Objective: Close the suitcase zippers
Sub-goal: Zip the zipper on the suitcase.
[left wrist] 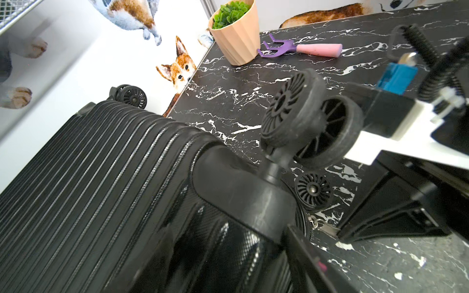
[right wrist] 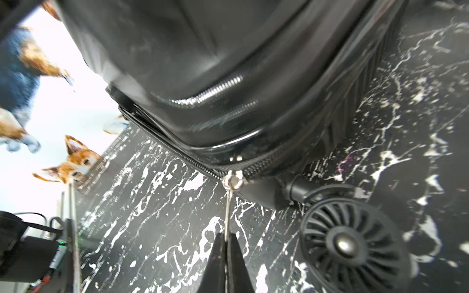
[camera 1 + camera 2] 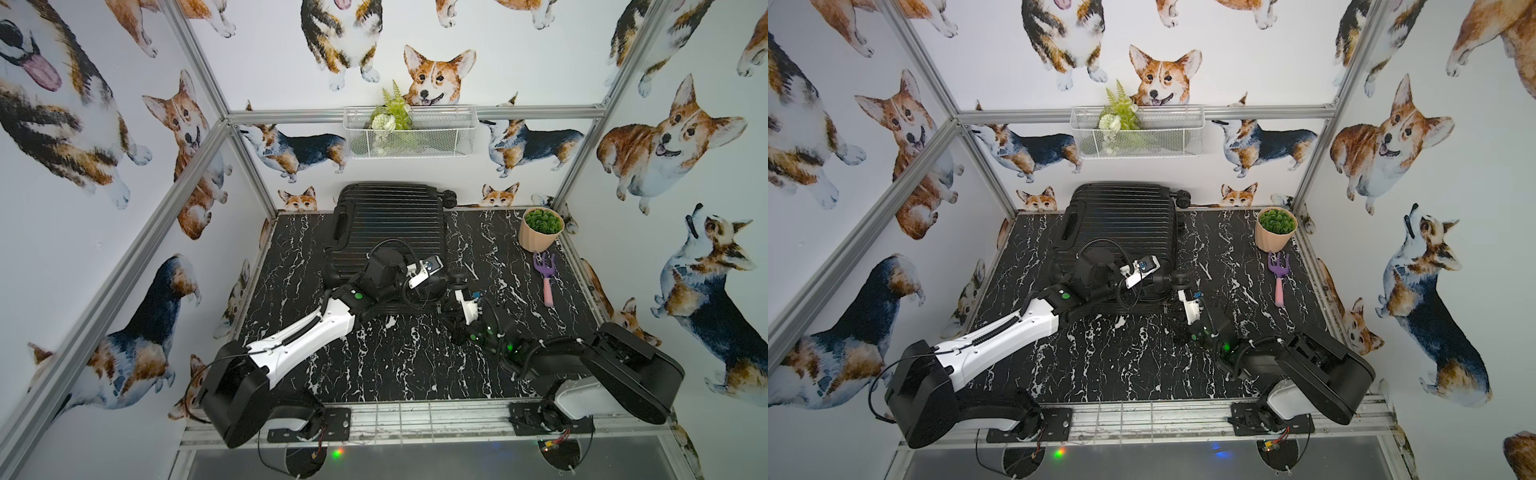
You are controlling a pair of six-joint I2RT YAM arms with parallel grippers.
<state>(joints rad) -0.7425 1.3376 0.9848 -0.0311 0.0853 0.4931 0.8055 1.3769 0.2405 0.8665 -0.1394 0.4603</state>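
Suitcase (image 3: 386,232) lies at the bench's (image 3: 374,365) back; your right end effector (image 2: 226,237) is clenched on its zipper pull (image 2: 229,203), a wheel (image 2: 352,243) just beside. Left end effector (image 1: 308,256): grip you cannot tell; pot (image 3: 540,232) and rake (image 3: 546,278) stand apart.

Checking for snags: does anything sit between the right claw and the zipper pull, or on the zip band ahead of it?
Nothing visible does. The right claw is shut on the zipper pull, and the zip band past the slider lies bare as far as it shows.

Glossy plastic suitcase (image 2: 203,63), metal zipper pull (image 2: 229,203)
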